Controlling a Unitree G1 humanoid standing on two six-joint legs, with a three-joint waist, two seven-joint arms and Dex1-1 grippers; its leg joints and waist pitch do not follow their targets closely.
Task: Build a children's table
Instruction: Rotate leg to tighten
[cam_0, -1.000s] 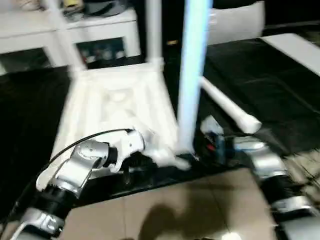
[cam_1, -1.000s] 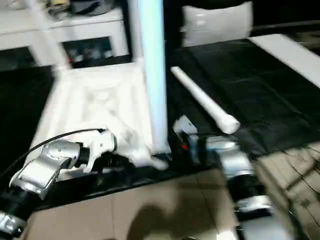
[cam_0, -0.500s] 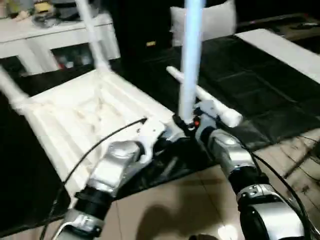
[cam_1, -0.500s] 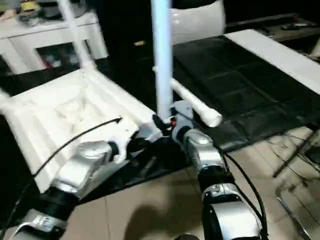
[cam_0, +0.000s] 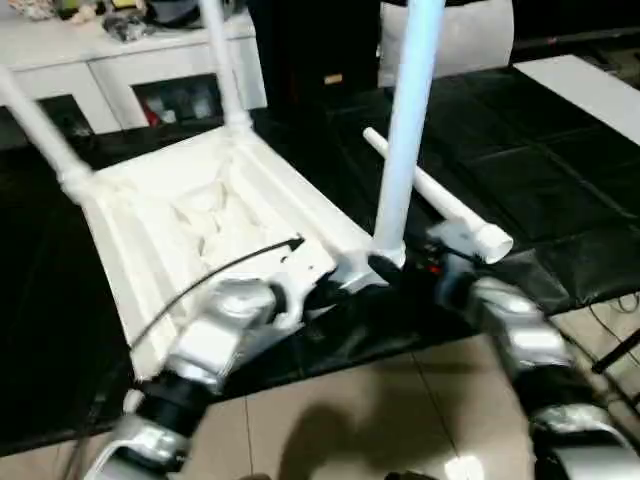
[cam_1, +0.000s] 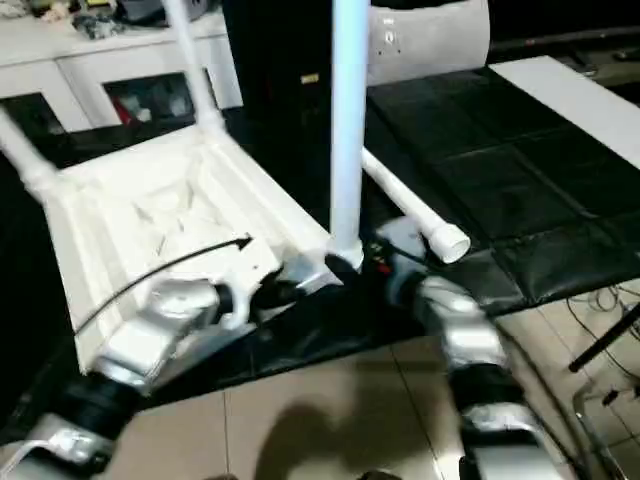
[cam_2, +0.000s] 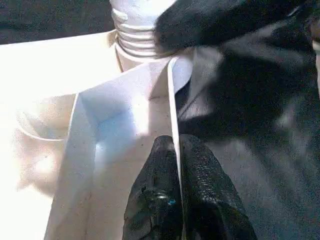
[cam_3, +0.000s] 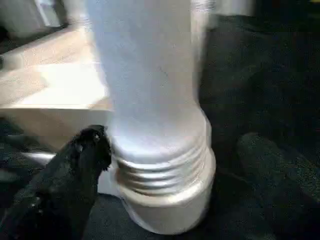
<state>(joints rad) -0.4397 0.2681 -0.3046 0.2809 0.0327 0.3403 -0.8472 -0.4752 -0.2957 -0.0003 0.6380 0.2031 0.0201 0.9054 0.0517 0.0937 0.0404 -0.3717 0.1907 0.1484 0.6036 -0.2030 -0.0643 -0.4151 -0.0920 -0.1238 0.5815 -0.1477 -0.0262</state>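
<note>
The white tabletop (cam_0: 200, 210) lies upside down on the black mat, ribs up. Three white legs stand in its corner sockets: one at the far left (cam_0: 40, 130), one at the back (cam_0: 225, 60) and one at the near right corner (cam_0: 405, 130). Another leg (cam_0: 440, 200) lies loose on the mat to the right. My left gripper (cam_2: 175, 142) is shut on the thin rim wall of the tabletop beside the near right socket. My right gripper (cam_3: 175, 145) is open around the threaded base of that near leg; one finger (cam_3: 75, 180) is close against it, the other stands off.
A white cabinet with glass doors (cam_0: 130, 70) stands behind the tabletop. A white cushion-like thing (cam_0: 470, 40) and a white board (cam_0: 590, 85) lie at the back right. The black mat (cam_0: 540, 160) ends at tan floor tiles (cam_0: 350, 420) near me.
The head camera has shifted. My right gripper's fingers have spread apart at the near leg's base, and its forearm has swung out to the right. The left gripper keeps its pinch on the rim.
</note>
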